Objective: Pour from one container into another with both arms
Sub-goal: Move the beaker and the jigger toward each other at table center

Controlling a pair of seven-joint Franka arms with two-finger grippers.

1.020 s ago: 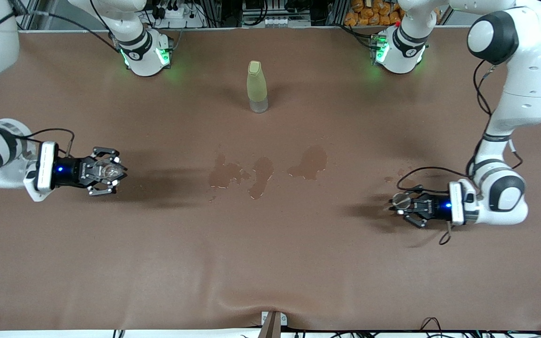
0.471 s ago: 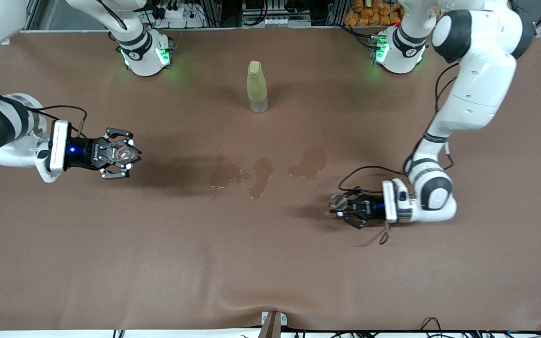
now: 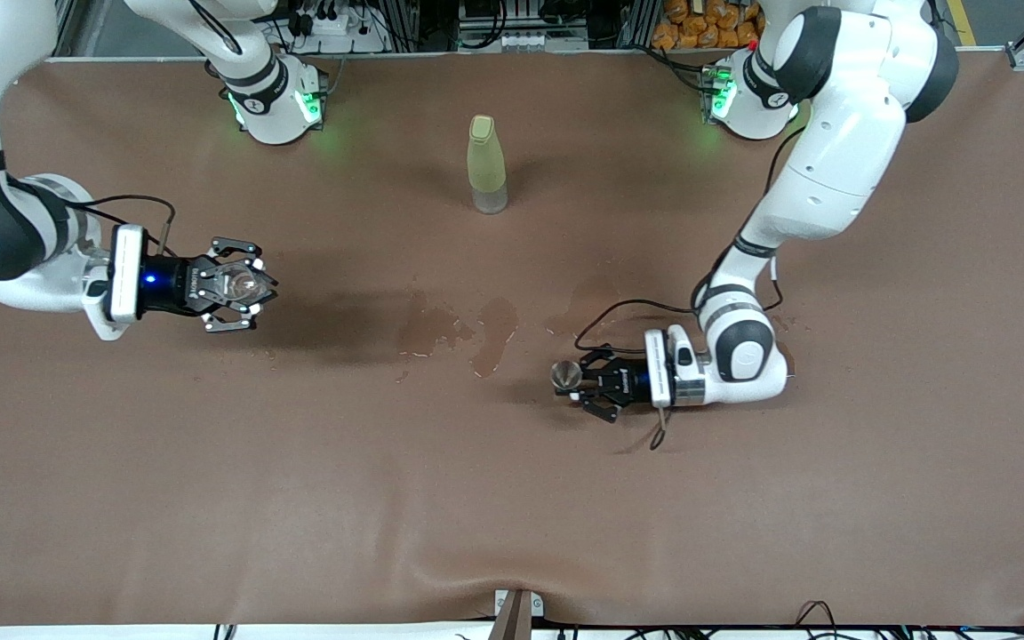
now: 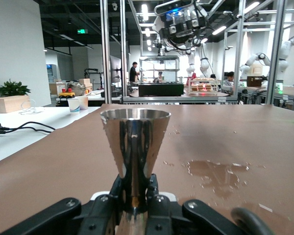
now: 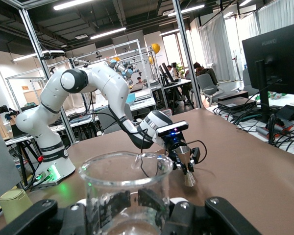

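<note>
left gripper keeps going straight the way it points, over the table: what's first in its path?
Likely nothing close. The left gripper, shut on the metal cone cup, points toward the right arm's end. Its wrist view shows bare table and the wet patch beside the line; the right gripper hangs far off, higher.

Tall yellow-green bottle upright on brown table, wet patches nearer the camera

High front view over table, wrist views low, perhaps facing
</note>
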